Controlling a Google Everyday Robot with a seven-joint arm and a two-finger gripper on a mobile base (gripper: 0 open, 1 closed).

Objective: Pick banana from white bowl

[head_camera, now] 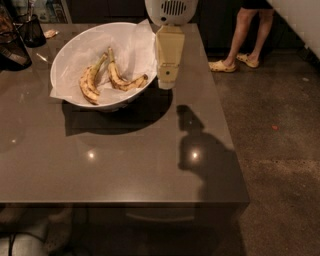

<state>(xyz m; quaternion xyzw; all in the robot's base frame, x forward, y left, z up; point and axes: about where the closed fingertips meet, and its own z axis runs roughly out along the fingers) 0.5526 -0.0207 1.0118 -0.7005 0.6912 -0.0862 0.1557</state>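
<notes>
Currently the broad, glossy grey-brown table [125,165] fills most of my view, and toward its far left stands the wide, round white bowl [67,60], lined with crinkled white paper. The cream-coloured gripper [166,80] hangs under its rounded white wrist housing [171,9], just beside the bowl's right rim and not yet over the fruit. Nothing is in its grasp, and I cannot tell from this angle whether it is open or closed. Two fruits lie in the bowl: the plumper, gently curved banana [89,84] with a greenish stem on the left, and to its right my target, the slimmer, sharply bent yellow banana [122,84] with brown speckles, its dark end pointing toward the gripper. The stems run close together at the top, so I judge the lower limb, well away from the neighbour, to be the better place to grip. I would carry the gripper left over the rim, clear of the raised paper edge, square it across the banana's narrow width, and come down slowly so the lining is not pinched.
</notes>
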